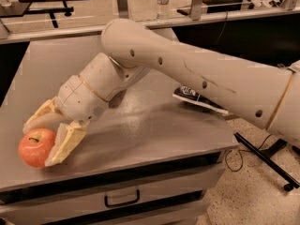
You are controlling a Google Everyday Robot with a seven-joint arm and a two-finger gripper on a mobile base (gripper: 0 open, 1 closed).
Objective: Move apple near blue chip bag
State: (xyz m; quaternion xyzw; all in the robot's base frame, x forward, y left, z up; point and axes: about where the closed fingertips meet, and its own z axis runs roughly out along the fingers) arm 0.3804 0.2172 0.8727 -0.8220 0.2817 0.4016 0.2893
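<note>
Gripper: The cream two-finger gripper is found low over the flat grey tabletop, at the end of the bulky off-white arm.
Jaw state: The jaws are set about an apple's width apart. One is laid over the far upper side of the fruit and the other down its wrist-side flank. Both appear to touch it, but the firmness of the hold cannot be judged.
Task object: The round red-orange apple with a yellowish patch and short dark stem is seated between the jaws. It rests on the tabletop with its stem upward.
Destination: The small dark navy-blue chip bag with white lettering lies flat, well behind the jaws and past the wrist, partly hidden under the arm.
Step in hand: Securing of the apple is judged to be under way; carriage is not yet begun.
Method advised: Closure should be completed squarely across the widest part of the apple before any lift is made. A round skin pinched off-centre is liable to be squeezed out beyond the fingertips. A low lift is considered sufficient.
Hazard: The table's front edge lies just beside the tip of the nearer jaw, so an escaped apple could roll off.
Placement note: A release point beside the chip bag, not upon it, is to be preferred, so that the bag is not dragged by the arm.
</note>
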